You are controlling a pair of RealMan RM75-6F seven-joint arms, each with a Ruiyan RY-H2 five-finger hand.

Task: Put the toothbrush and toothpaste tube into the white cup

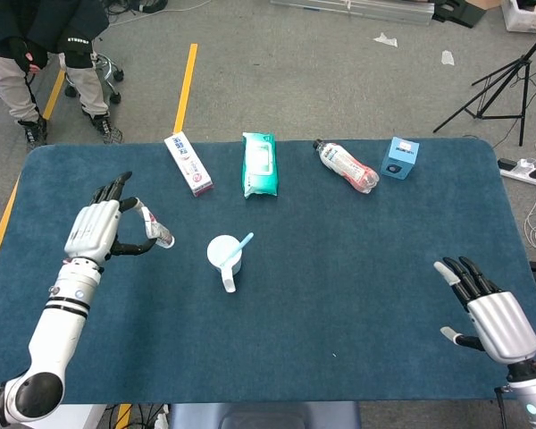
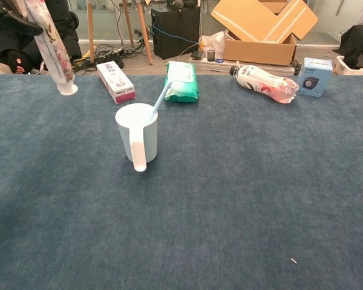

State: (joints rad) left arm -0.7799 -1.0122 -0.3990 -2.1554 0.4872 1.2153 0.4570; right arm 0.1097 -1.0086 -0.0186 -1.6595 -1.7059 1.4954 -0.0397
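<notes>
So we're halfway: toothbrush [image 1: 241, 244] sits in the white cup [image 1: 223, 254] mid-frame, and our left hand [image 1: 96, 230] pinches the toothpaste tube [image 1: 154, 227] up at left, right hand [image 1: 489, 315] open, idle lower right.

The table [image 2: 242, 199] wears a matt, felt-like blue cloth; the white cup [image 2: 137, 139] looks like smooth matt plastic; the toothpaste tube [image 2: 53, 48] is glossy printed plastic; the bottle [image 2: 264, 83] near the far edge is clear, shiny plastic; both hands [image 1: 96, 230] [image 1: 491, 317] have silvery metallic-looking shells.
</notes>
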